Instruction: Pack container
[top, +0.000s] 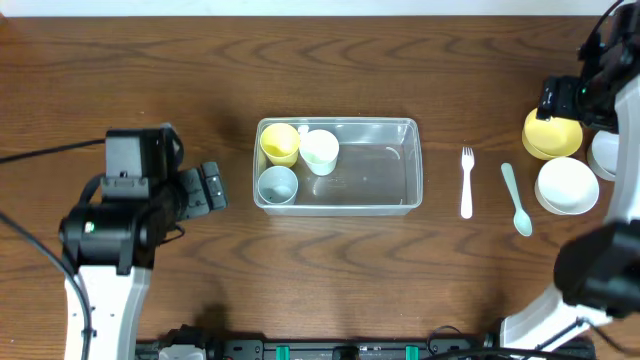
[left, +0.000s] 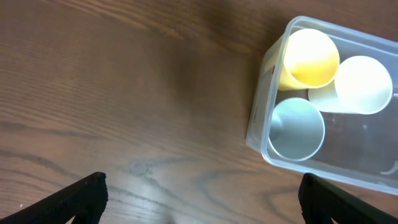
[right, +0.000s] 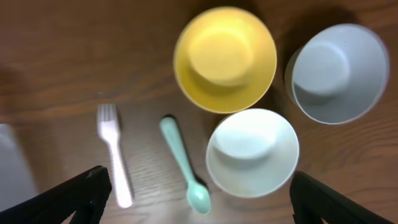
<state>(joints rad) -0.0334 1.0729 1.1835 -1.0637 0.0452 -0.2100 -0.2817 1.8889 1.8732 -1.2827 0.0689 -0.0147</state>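
The clear rectangular container (top: 416, 165) lies mid-table. In its left end are a yellow cup (top: 280, 143), a white cup (top: 320, 151) and a pale-blue cup (top: 277, 185). My left gripper (top: 212, 186) hovers open just left of it. In the left wrist view, the container's corner (left: 256, 121) and the three cups sit at the upper right, and the left gripper (left: 202, 199) is over bare wood. My right gripper (top: 558, 98) is open at the far right above the yellow bowl (top: 552, 135). Nothing is between its fingers (right: 84, 193).
Right of the container lie a white fork (top: 466, 182) and a green spoon (top: 517, 198). Beyond them are a white bowl (top: 567, 185) and a pale-blue bowl (top: 605, 155), partly hidden by the right arm. The right wrist view shows all three bowls, the spoon (right: 183, 163) and the fork (right: 114, 152).
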